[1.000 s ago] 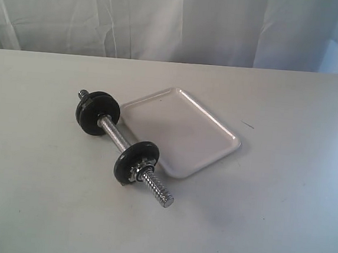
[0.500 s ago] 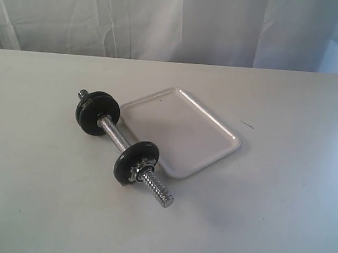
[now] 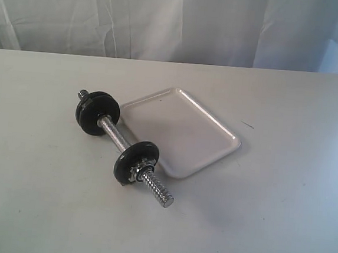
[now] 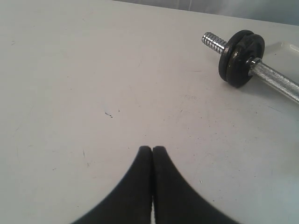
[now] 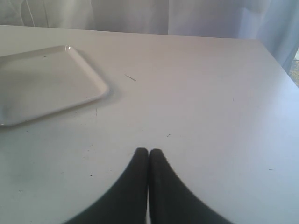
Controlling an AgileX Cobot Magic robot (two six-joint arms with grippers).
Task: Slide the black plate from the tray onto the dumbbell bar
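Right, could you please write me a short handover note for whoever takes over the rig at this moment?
Left hand: shut, holding nothing, over the table, away from the dumbbell bar.
Right hand: shut, holding nothing, off to one side of the tray.
Things: the bar lies on the table beside the tray. The black plate sits on the bar's near end, and two more black discs on its far end. No plate lies in the tray.
Done: the plate appears to be on the bar.
Left: nothing obvious.

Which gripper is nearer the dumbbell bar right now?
Left, probably. The left gripper faces the dumbbell bar across the table; the right gripper faces the tray, with the bar out of its view.
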